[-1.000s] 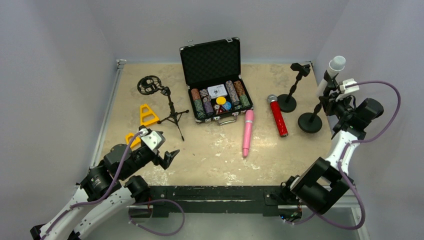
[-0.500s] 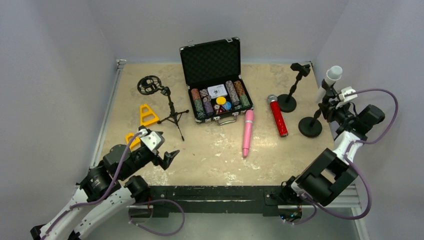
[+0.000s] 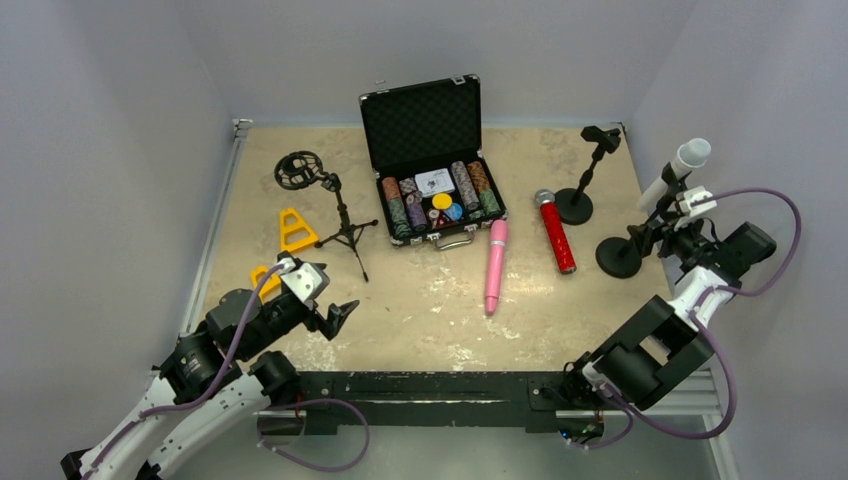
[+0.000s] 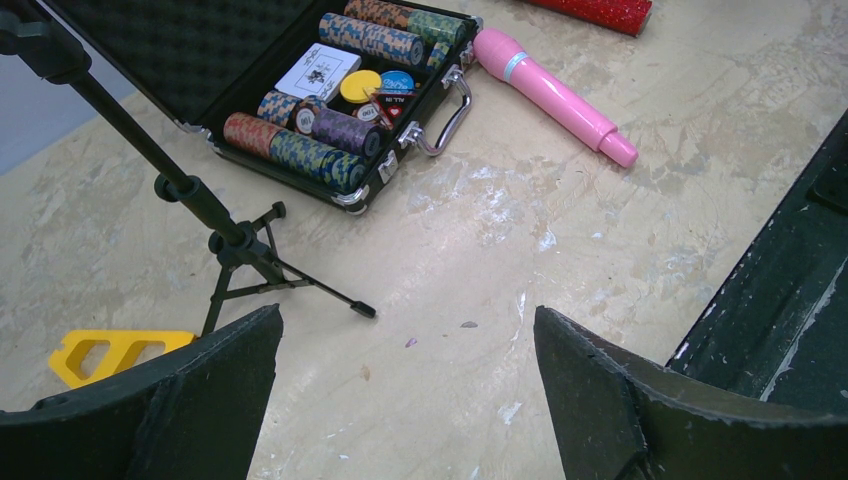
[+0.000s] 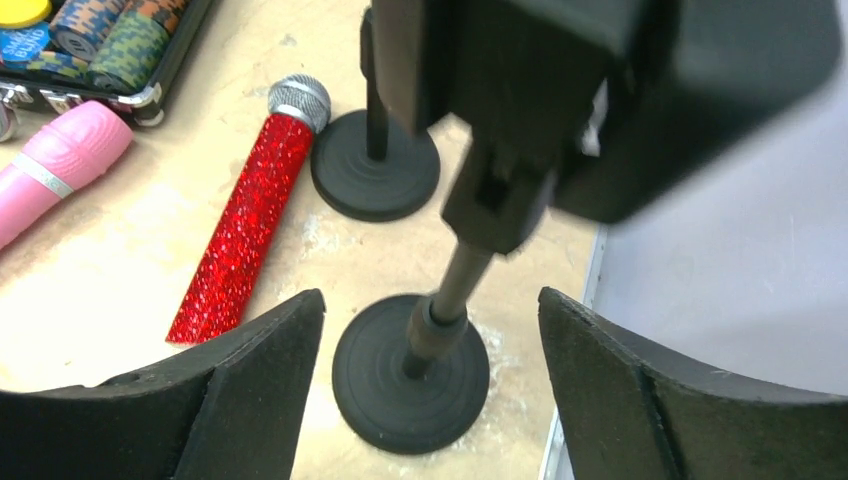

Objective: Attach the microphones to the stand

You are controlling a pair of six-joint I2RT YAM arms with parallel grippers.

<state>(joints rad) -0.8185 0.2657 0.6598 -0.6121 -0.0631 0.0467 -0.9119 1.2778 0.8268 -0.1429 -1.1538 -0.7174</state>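
pink microphone point(image 4: 555, 88), chip case point(image 4: 200, 50), tripod stand point(image 4: 235, 245)

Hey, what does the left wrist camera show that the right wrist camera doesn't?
Only the left wrist view shows the tripod stand and the yellow piece by its feet. Only the right wrist view shows the nearer round-base stand and the farther round-base stand. Both show the pink microphone, the red glittery microphone (only an edge of it in the left wrist view) and the open chip case.
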